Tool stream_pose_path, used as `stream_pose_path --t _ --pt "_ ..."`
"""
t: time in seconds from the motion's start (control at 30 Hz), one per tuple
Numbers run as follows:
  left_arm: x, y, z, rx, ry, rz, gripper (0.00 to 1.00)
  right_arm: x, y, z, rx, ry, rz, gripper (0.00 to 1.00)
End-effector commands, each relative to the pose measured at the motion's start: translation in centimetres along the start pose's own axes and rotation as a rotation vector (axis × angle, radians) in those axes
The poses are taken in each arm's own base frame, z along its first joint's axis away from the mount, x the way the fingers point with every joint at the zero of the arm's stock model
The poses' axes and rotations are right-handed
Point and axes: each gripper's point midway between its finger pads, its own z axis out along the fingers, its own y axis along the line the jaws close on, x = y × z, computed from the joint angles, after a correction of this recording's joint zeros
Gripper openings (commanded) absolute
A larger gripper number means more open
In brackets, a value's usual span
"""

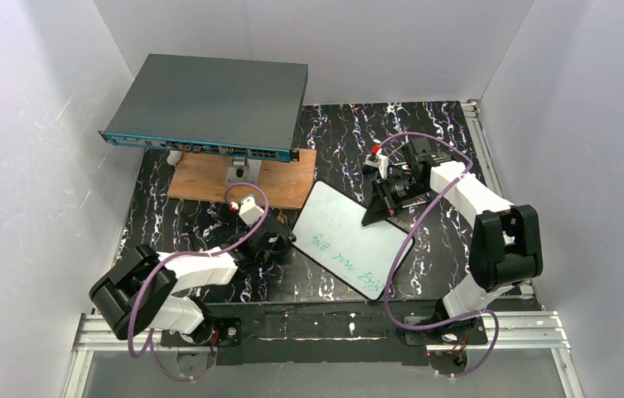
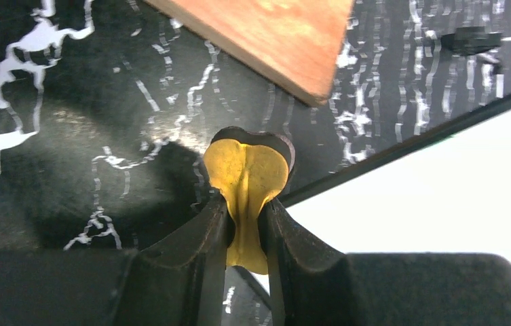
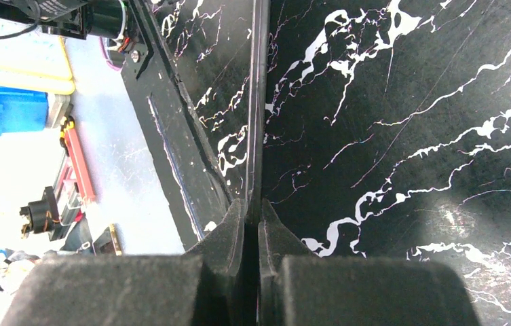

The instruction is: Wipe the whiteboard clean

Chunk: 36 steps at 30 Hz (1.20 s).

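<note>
The left gripper (image 2: pixel 247 204) is clenched on a soft yellow pad (image 2: pixel 247 170) just beside the whiteboard (image 1: pixel 348 234) in the middle of the bench (image 1: pixel 449 141), while the right gripper (image 3: pixel 252 217) pinches the board's thin far edge, a sensible hold since this light, stiff, slick board would likely slide under wiping.

Top view looks down from behind; wrist views sit close over the left claw (image 2: pixel 247 224) and right claw (image 3: pixel 252 227), all sharing the marbled surface (image 1: pixel 449 141).

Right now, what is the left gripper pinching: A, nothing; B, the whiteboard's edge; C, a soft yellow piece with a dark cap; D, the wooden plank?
C: in the left wrist view the left gripper is shut on a yellow piece, beside the whiteboard.
</note>
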Motion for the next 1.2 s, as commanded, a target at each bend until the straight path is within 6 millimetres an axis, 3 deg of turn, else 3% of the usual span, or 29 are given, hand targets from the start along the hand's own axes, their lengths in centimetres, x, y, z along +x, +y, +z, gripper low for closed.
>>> stream_pose_path --t 0.0,0.13,0.27,0.37,0.63,0.77,1.17 --pt "-2.6 -5.6 -1.4 0.183 -0.034 -0.067 0.0 -1.3 2.3 -0.1 -0.091 -0.053 -0.126 0.01" --pt "-4.3 -8.0 -1.9 0.231 -0.065 -0.085 0.0 -1.3 2.2 -0.1 -0.089 -0.053 -0.128 0.01" --pt "-4.8 -7.8 -1.5 0.196 -0.081 -0.065 0.0 -1.3 2.3 -0.2 -0.086 -0.054 -0.13 0.01" --pt "-3.8 -6.0 -1.1 0.139 -0.064 -0.049 0.0 -1.3 2.3 -0.2 -0.083 -0.055 -0.134 0.01" --pt "0.1 1.4 -1.2 -0.015 -0.001 -0.056 0.0 -1.4 2.5 -0.3 -0.087 -0.058 -0.136 0.01" --pt "0.6 3.2 -1.2 -0.052 -0.004 -0.044 0.0 -1.3 2.5 -0.3 -0.089 -0.058 -0.135 0.01" --pt "-2.6 -3.2 -0.7 0.074 -0.063 -0.032 0.0 -1.3 2.6 -0.3 -0.089 -0.059 -0.137 0.01"
